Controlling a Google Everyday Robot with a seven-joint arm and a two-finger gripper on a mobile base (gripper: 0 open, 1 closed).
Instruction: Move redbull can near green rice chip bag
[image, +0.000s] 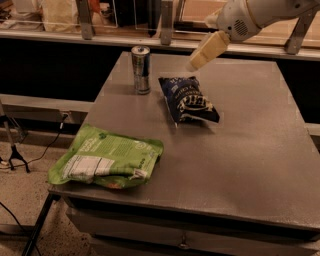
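Note:
The redbull can (141, 69) stands upright at the far left of the grey table (250, 145). The green rice chip bag (107, 157) lies flat at the table's front left corner, white label panel facing up. My gripper (206, 51) hangs in the air above the far middle of the table, to the right of the can and just above the far end of a dark-blue bag. It touches nothing. One cream finger (209, 49) shows, pointing down and left.
A dark-blue snack bag (187, 99) with white lettering lies between the can and my gripper. A counter rail with metal posts (165, 22) runs behind the table. A cable and a stand foot (15, 155) are on the floor at left.

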